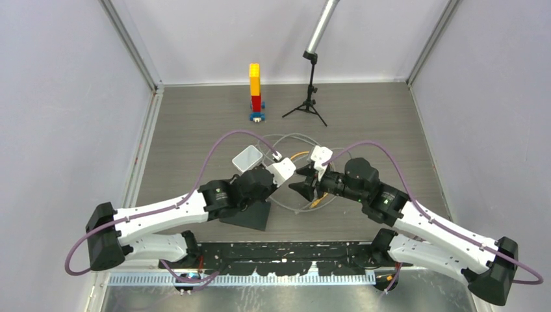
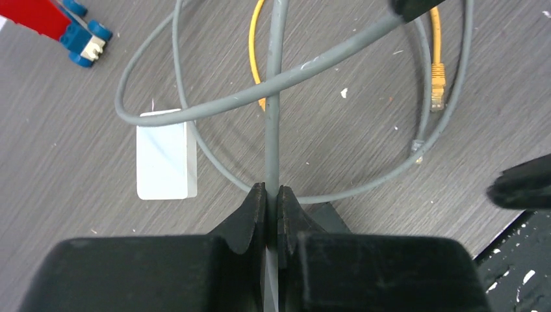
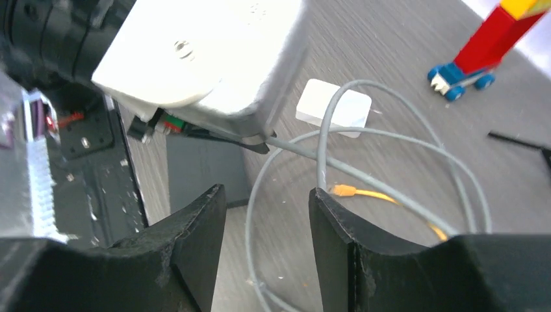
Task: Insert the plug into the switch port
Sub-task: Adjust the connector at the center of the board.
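Note:
The white switch box (image 2: 166,162) lies flat on the table, left of my left gripper; its port opening does not show in any view. My left gripper (image 2: 272,190) is shut on the grey cable (image 2: 273,97), which runs straight out from the jaws and loops round the table. A small clear plug (image 2: 417,147) on the grey cable's end lies on the table to the right. My right gripper (image 3: 266,195) stands open above the cable loops with nothing between its fingers, close to the left gripper (image 1: 286,172). The box (image 3: 334,107) lies beyond it.
A yellow cable with its plug (image 2: 437,81) lies inside the grey loops. A red and yellow brick tower on blue wheels (image 1: 255,91) and a small black tripod (image 1: 309,101) stand at the back. A dark flat box (image 1: 250,214) sits under the left arm.

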Tool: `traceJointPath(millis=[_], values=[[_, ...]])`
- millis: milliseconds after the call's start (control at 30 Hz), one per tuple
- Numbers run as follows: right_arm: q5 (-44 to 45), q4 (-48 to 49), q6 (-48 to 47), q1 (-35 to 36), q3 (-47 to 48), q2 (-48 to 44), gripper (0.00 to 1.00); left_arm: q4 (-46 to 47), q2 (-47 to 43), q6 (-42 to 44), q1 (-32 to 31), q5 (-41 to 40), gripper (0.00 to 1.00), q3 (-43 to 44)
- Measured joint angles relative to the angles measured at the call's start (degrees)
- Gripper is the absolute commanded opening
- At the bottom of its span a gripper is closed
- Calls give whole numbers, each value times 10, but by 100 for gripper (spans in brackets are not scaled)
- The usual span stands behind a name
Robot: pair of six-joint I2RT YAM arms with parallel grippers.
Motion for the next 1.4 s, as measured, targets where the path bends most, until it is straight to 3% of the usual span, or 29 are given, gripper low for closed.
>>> traceJointPath(millis=[300, 467, 667, 833, 1233, 1400], values=[[-47, -117, -213, 0, 84, 4, 52, -10, -82, 55, -5, 60, 0, 0], [-53, -182, -276, 0, 132, -16, 51, -14, -166, 106, -6, 112, 0, -29], [-71, -261, -327, 0, 205, 8, 50, -37, -186, 170, -6, 155, 0, -38], [-96, -302, -330, 0, 251, 58, 52, -40, -186, 191, -6, 160, 0, -38], [-106, -320, -252, 0, 228, 82, 51, -36, -196, 213, -6, 181, 0, -41], [-105, -318, -238, -3, 227, 106, 43, -35, -198, 221, -6, 196, 0, -44]])
